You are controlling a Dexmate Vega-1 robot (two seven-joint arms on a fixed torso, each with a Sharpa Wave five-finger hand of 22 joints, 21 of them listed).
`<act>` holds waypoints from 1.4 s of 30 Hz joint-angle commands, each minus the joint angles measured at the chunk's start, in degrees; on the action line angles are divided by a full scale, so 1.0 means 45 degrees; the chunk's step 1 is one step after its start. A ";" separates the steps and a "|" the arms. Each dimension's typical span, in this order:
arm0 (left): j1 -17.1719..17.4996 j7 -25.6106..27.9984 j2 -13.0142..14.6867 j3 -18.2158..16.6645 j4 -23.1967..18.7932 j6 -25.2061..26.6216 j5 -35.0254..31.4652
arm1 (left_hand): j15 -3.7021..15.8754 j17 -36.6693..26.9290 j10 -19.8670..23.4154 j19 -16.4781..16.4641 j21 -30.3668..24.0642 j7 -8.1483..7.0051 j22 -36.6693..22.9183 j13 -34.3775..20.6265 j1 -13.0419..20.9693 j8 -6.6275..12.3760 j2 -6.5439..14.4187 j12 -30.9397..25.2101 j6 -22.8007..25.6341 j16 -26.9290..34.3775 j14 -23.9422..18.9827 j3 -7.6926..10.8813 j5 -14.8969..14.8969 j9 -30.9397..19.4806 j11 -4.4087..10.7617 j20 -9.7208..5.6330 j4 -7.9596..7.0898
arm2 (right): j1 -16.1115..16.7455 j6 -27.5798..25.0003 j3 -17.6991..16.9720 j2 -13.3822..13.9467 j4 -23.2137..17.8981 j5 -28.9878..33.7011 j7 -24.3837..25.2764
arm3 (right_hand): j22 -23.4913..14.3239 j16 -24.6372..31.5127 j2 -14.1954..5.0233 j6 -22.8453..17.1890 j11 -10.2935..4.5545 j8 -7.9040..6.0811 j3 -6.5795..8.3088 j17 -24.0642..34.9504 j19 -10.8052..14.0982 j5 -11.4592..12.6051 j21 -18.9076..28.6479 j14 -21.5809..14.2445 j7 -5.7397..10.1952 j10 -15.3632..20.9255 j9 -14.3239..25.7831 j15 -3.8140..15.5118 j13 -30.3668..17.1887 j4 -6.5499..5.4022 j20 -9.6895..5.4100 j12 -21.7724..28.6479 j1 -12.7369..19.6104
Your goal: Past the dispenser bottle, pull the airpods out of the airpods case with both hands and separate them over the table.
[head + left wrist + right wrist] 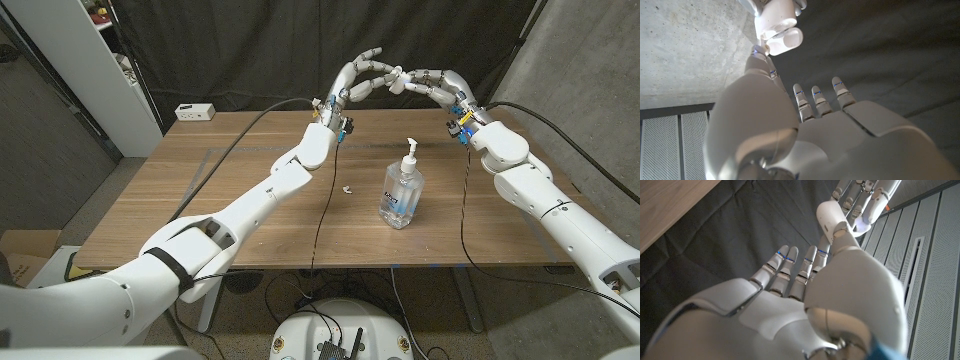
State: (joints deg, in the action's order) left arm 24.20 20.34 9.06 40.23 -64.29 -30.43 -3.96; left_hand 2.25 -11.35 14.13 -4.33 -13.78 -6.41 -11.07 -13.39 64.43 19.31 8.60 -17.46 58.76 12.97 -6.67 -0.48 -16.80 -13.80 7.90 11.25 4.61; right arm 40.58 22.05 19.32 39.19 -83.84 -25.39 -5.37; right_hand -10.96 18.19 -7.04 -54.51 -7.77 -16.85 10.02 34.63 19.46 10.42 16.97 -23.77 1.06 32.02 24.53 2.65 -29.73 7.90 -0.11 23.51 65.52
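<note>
**Airpods case held aloft beyond the dispenser bottle**

Airpods case (pixel 398 80), a small white rounded thing, sits pinched between our left hand (pixel 357 77) and right hand (pixel 436 85), raised high behind the dispenser bottle (pixel 401 189). We cannot tell which way its long axis points. A small white piece (pixel 347 188) lies left of the bottle on the wooden table (pixel 240 200). Dark curtain hangs behind.

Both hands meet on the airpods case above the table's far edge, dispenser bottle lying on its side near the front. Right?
Not quite. The dispenser bottle stands upright, pump on top, as the head view shows. The rest holds: the left hand and right hand meet on the airpods case above the far edge.
</note>
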 commanded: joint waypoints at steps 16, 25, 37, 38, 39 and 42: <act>0.1484 -0.2096 0.2146 -0.0978 -0.4762 0.4849 0.1896 | -0.0134 -0.0066 -0.0378 0.0149 0.0076 0.0193 -0.0032 -0.0080 0.0130 0.0272 0.0159 0.0225 0.0073 -0.0234 0.0407 0.0066 0.0199 -0.1569 -0.0480 0.0055 -0.0047 | -0.0369 0.0225 -0.0064 -0.0052 0.0596 -0.0103 -0.0143 | -0.0007 -0.0098 -0.0084 -0.0514 -0.0012 -0.0028 0.0116 0.0068 0.0072 0.0075 -0.0055 -0.0076 0.0395 -0.0034 0.2554 0.1753 -0.0057 0.0002 0.0122 -0.0034 -0.0016; 0.0975 -0.4211 0.3296 -0.0897 -0.5836 0.7547 0.3225 | -0.0570 0.0064 -0.0795 0.0729 0.0359 0.0325 0.0016 0.0003 0.0265 0.0380 0.0148 0.0489 -0.0040 -0.0483 0.1099 0.0171 0.0481 -0.1914 -0.0856 0.0225 0.0014 | -0.0411 0.0164 -0.0052 -0.0052 0.0592 -0.0080 -0.0091 | -0.0007 -0.0098 -0.0072 -0.0513 -0.0007 -0.0025 0.0119 0.0084 0.0071 0.0078 -0.0063 -0.0078 0.0388 -0.0027 0.2565 0.1771 -0.0060 0.0025 0.0126 -0.0039 0.0009; 0.0215 -0.5727 0.4242 -0.0424 -0.6233 0.9411 0.3746 | -0.0824 0.0104 -0.0995 0.1062 0.0475 0.0488 0.0038 0.0082 0.0349 0.0448 0.0252 0.0654 -0.0256 -0.0466 0.1291 0.0373 0.0740 -0.2292 -0.1061 0.0239 -0.0004 | -0.0352 0.0054 -0.0025 -0.0085 0.0554 -0.0114 -0.0011 | -0.0008 -0.0094 -0.0076 -0.0521 -0.0003 -0.0019 0.0123 0.0105 0.0074 0.0078 -0.0070 -0.0100 0.0383 -0.0023 0.2571 0.1785 -0.0069 0.0027 0.0117 -0.0044 0.0010; 0.0162 -0.5801 0.4306 -0.0375 -0.6238 0.9514 0.3737 | -0.0899 0.0111 -0.1014 0.1088 0.0481 0.0499 0.0039 0.0089 0.0353 0.0457 0.0247 0.0668 -0.0265 -0.0493 0.1375 0.0384 0.0759 -0.2323 -0.1069 0.0241 -0.0005 | -0.0342 0.0045 -0.0024 -0.0083 0.0534 -0.0101 0.0012 | -0.0008 -0.0086 -0.0076 -0.0516 -0.0017 -0.0018 0.0121 0.0110 0.0074 0.0077 -0.0071 -0.0116 0.0394 -0.0024 0.2574 0.1796 -0.0072 0.0025 0.0119 -0.0044 0.0007; 0.0115 -0.5840 0.4378 -0.0318 -0.6269 0.9625 0.3689 | -0.1092 0.0130 -0.1045 0.1133 0.0492 0.0541 0.0042 0.0105 0.0375 0.0508 0.0224 0.0693 -0.0194 -0.0501 0.1423 0.0406 0.0795 -0.2381 -0.1092 0.0242 0.0010 | -0.0333 0.0037 -0.0025 -0.0082 0.0518 -0.0103 0.0020 | -0.0008 -0.0084 -0.0082 -0.0506 -0.0011 -0.0014 0.0125 0.0115 0.0069 0.0078 -0.0074 -0.0113 0.0398 -0.0018 0.2576 0.1790 -0.0074 0.0027 0.0119 -0.0041 0.0013; -0.0090 -0.6083 0.4654 -0.0113 -0.6432 1.0112 0.3528 | -0.1273 0.0185 -0.1205 0.1271 0.0530 0.0582 0.0055 0.0150 0.0465 0.0551 0.0221 0.0794 -0.0207 -0.0595 0.1771 0.0487 0.0866 -0.2515 -0.1239 0.0248 0.0059 | -0.0303 -0.0036 -0.0032 -0.0072 0.0455 -0.0112 0.0070 | -0.0008 -0.0082 -0.0079 -0.0510 -0.0017 -0.0011 0.0118 0.0126 0.0068 0.0074 -0.0076 -0.0107 0.0389 -0.0026 0.2574 0.1777 -0.0074 0.0021 0.0124 -0.0048 0.0002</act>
State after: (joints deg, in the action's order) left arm 26.66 -1.43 25.79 37.57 -90.86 7.13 11.03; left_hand -2.68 -10.64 9.41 0.54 -11.77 -4.35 -10.80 -12.77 65.55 21.08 9.44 -14.32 57.71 10.75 0.35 1.06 -13.24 -13.80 2.75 12.19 4.67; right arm 38.92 22.59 19.07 38.90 -81.31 -25.84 -5.59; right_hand -10.96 17.75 -6.92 -54.55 -7.77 -16.54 10.09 34.92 19.77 10.42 16.54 -23.77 1.12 32.02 24.53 2.65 -29.88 7.98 0.20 23.43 65.59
